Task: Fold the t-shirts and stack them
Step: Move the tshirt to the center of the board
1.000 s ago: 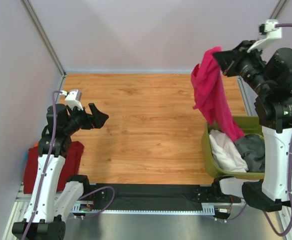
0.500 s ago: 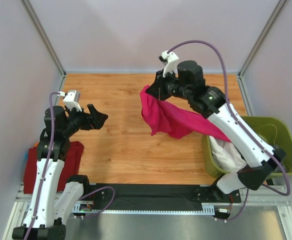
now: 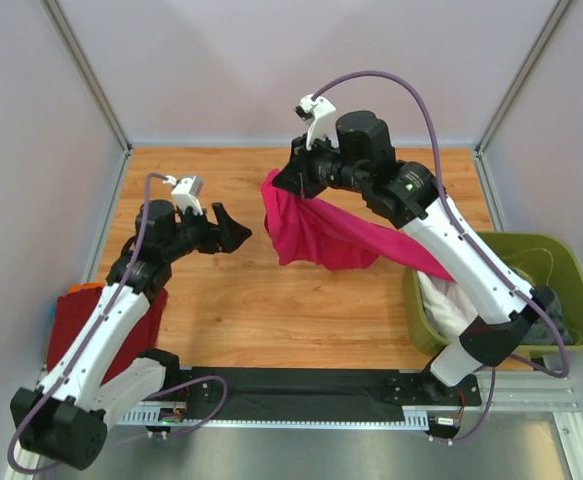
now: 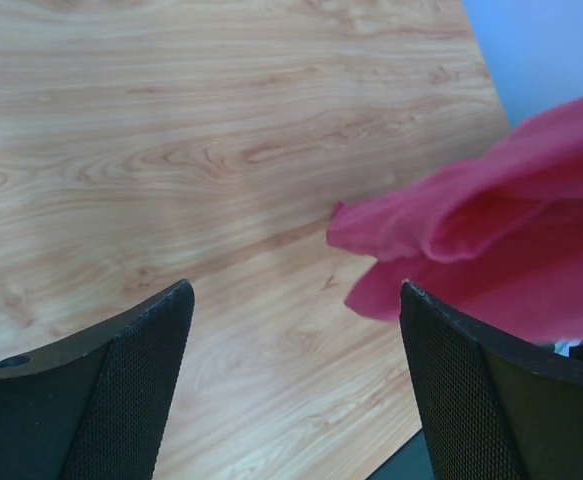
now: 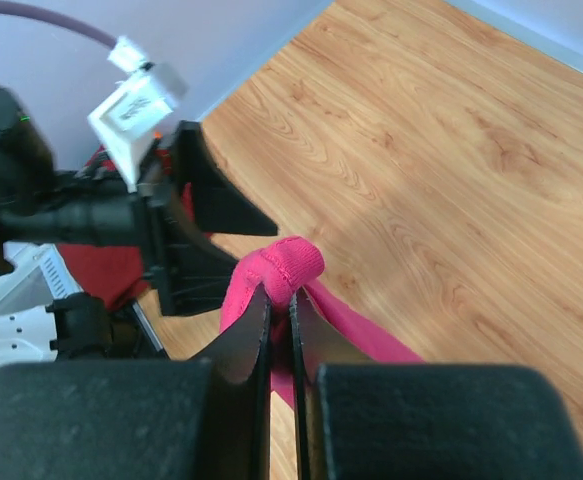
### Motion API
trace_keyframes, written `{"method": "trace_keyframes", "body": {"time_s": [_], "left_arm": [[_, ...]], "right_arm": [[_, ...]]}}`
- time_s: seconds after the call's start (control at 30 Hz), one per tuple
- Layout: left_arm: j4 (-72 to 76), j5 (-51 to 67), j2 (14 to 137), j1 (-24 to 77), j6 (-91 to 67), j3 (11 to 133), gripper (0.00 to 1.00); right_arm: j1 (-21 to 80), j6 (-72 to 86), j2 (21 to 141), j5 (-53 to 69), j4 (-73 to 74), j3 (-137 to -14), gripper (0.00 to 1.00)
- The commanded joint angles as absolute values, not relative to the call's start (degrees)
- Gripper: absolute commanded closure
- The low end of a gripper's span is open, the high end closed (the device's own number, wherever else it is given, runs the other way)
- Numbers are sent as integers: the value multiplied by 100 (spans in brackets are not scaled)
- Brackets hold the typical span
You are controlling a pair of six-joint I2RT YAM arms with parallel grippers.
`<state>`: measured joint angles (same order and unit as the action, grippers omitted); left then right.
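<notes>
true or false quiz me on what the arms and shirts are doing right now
1. The right end effector is shut on the magenta t-shirt. True.
2. The left end effector also grips the magenta t-shirt. False: it is open and apart from the cloth.
3. The magenta t-shirt is spread out flat. False: it hangs bunched from the right end effector, trailing toward the olive-green bin.
4. A white t-shirt sits in the olive-green bin. True.
5. The dark red t-shirt is in the bin. False: it lies at the far left of the top view, away from the bin.
</notes>
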<state>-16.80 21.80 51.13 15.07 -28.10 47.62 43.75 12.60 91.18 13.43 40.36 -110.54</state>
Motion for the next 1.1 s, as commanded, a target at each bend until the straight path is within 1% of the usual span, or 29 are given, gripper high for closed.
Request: {"method": "trace_keyframes", "body": {"time_s": [0.0, 0.07, 0.23, 0.33, 0.37, 0.4, 0.47, 0.57, 0.63, 0.67, 0.73, 0.77, 0.8, 0.87, 0.9, 0.93, 0.97, 1.0, 1.03, 1.07], "left_arm": [[-818, 2065, 5580, 1888, -2796, 4904, 11], [-581, 2092, 5817, 2108, -2638, 4983, 11], [314, 1978, 6187, 3066, -1926, 4869, 10], [352, 1714, 6678, 3392, -1741, 5027, 11], [352, 1696, 6958, 3427, -1714, 5167, 14], [360, 1653, 7074, 3480, -1705, 5220, 21], [570, 1801, 7346, 3498, -1653, 5308, 30], [1010, 2074, 7506, 3594, -1591, 5256, 32], [1308, 2135, 7541, 3647, -1608, 5212, 41], [1440, 2179, 7576, 3708, -1669, 5151, 52], [1792, 2346, 7611, 3761, -1749, 5089, 72], [1854, 2364, 7637, 3823, -1862, 5063, 100], [1881, 2364, 7638, 3841, -1907, 5071, 100], [1864, 2321, 7620, 3858, -1934, 5063, 100], [1794, 2190, 7594, 3867, -1934, 5054, 96], [1575, 2075, 7489, 3867, -1890, 5036, 87], [1478, 1979, 7419, 3867, -1837, 5001, 62], [1390, 1777, 7331, 3867, -1802, 4957, 49], [1258, 1706, 7130, 3867, -1776, 4844, 38], [1179, 1627, 7024, 3867, -1767, 4791, 17]], "right_arm": [[4377, 1002, 8675, 1065, 4454, -11294, 100], [4351, 976, 8500, 924, 4579, -11145, 100], [4272, 1090, 8323, 1080, 4939, -11057, 100], [4254, 1081, 8218, 1169, 4975, -11004, 100], [4254, 1064, 8192, 1160, 4983, -10969, 100], [4254, 1055, 8148, 1151, 5027, -10960, 100], [4245, 976, 8104, 1134, 5071, -10899, 100], [4210, 905, 7989, 880, 5133, -10785, 100], [4140, 914, 7910, 809, 5142, -10688, 100], [4070, 940, 7884, 791, 5142, -10661, 100], [3999, 958, 7831, 765, 5142, -10626, 100], [3947, 984, 7814, 739, 5176, -10635, 100], [3920, 984, 7787, 712, 5194, -10643, 100], [3832, 1002, 7770, 624, 5238, -10661, 100], [3806, 1011, 7743, 598, 5256, -10661, 100], [3745, 1028, 7743, 580, 5273, -10661, 100], [3709, 1037, 7726, 563, 5317, -10661, 100], [3692, 1037, 7726, 545, 5361, -10652, 100], [3639, 1046, 7726, 528, 5396, -10644, 100], [3630, 1037, 7717, 519, 5457, -10626, 100]]}}
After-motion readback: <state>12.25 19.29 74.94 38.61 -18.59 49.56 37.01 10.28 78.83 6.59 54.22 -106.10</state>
